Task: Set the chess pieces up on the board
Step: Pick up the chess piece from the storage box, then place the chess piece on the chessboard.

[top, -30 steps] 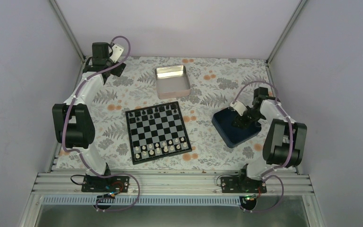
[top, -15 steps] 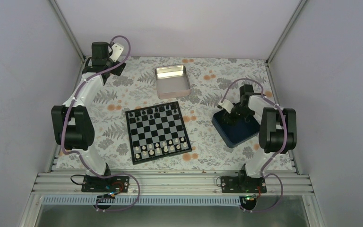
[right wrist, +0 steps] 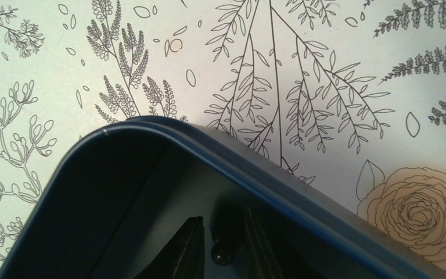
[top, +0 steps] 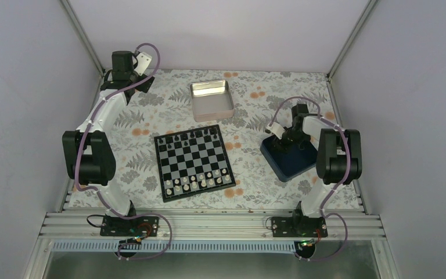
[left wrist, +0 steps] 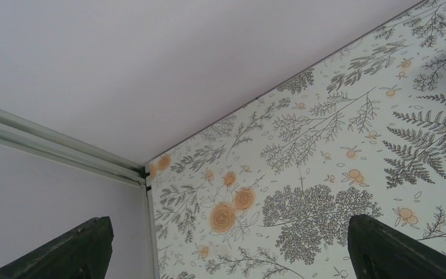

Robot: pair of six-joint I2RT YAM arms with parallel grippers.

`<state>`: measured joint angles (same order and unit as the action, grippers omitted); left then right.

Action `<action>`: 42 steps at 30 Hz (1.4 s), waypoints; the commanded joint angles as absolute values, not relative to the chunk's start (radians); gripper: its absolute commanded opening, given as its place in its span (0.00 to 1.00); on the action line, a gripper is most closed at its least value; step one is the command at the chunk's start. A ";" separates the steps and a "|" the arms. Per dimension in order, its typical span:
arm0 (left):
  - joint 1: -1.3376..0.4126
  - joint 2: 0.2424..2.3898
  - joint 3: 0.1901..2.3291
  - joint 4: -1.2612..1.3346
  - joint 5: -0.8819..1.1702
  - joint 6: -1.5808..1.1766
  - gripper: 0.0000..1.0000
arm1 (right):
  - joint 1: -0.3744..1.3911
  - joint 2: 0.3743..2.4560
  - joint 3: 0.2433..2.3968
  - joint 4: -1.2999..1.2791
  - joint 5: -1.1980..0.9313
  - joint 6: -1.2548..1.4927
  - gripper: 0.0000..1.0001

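The board [top: 193,163] lies at the table's middle. Black chess pieces [top: 194,136] line its far edge and cream-white ones [top: 200,182] fill its two near rows. My right gripper [top: 284,139] reaches down into the navy box [top: 293,160]. In the right wrist view its jaws [right wrist: 223,244] stand narrowly on either side of a small black chess piece [right wrist: 220,254] on the box floor. A thin gap still shows at the left finger [right wrist: 189,250]. My left gripper [left wrist: 227,232] is open and empty, high by the far left corner.
A shiny metal tin [top: 211,100] sits behind the board. The navy box's raised rim [right wrist: 302,183] runs close past my right fingers. The enclosure walls and a metal corner post [left wrist: 64,157] stand close to my left gripper. Floral cloth covers the table.
My right arm has swung left and further over the navy box, and its jaws have narrowed around the black piece. The left arm has not moved.
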<state>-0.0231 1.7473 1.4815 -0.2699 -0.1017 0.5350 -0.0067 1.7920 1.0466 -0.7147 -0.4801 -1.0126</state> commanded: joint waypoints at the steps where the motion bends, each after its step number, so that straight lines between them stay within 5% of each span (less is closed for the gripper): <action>1: -0.026 1.724 1.474 -0.260 -0.103 0.535 1.00 | 0.002 1.794 1.064 -0.708 -0.479 -0.999 0.18; 9: -0.025 1.722 1.469 -0.257 -0.099 0.542 1.00 | 0.002 1.757 1.063 -0.730 -0.391 -0.991 0.08; 21: -0.012 1.709 1.514 -0.280 -0.079 0.574 1.00 | 0.051 1.689 1.304 -0.972 -0.293 -0.957 0.06; 42: 0.040 1.628 1.430 -0.208 0.049 0.513 1.00 | 0.633 2.087 1.896 -1.051 -0.358 -0.822 0.05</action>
